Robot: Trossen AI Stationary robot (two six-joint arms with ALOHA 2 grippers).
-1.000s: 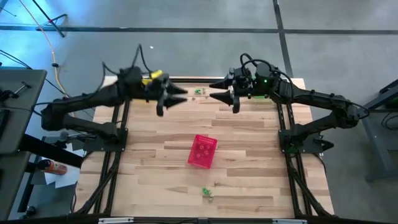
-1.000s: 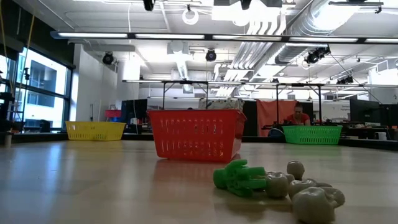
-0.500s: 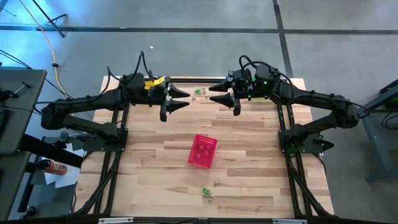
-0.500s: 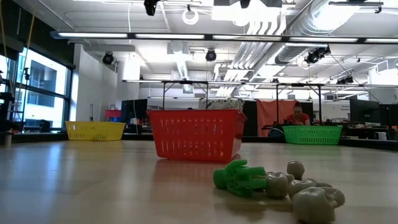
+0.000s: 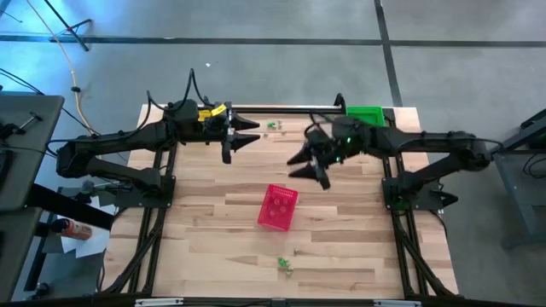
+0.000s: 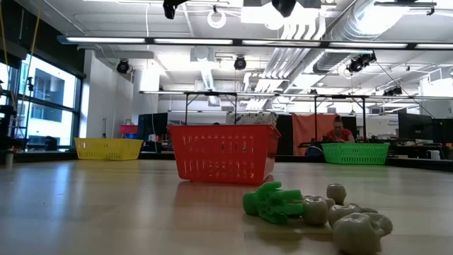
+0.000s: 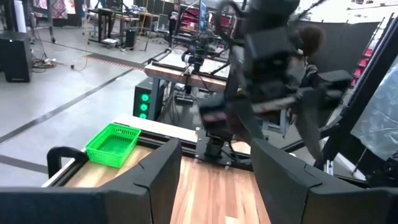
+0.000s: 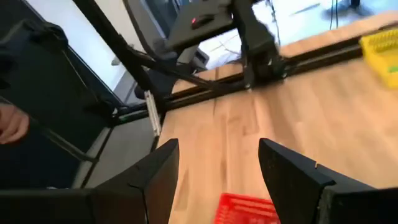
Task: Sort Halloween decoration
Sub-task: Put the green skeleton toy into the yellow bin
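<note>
Tiny Halloween trinkets lie in two spots: a green one (image 6: 272, 201) with pale ones (image 6: 340, 212) close to the table's near edge (image 5: 284, 265), and a few near the far edge (image 5: 271, 125). A pink-red mesh basket (image 5: 277, 206) stands mid-table. My left gripper (image 5: 254, 133) hovers open, high over the far left, pointing level toward the right; its wrist view (image 7: 214, 186) shows nothing between the fingers. My right gripper (image 5: 292, 169) hovers open, tipped down, right of and beyond the pink-red basket (image 8: 245, 208).
A yellow basket (image 5: 213, 111) stands at the far left, partly under my left arm, and a green basket (image 5: 365, 113) at the far right. Bare wood lies around the pink-red basket. Black frame rails run along both sides of the table.
My right gripper has swung from the far edge toward the near edge and the pink-red basket, dropping lower and tipping its fingers downward; the green basket behind it now shows. It has stayed open. Baskets and trinkets have not moved.
</note>
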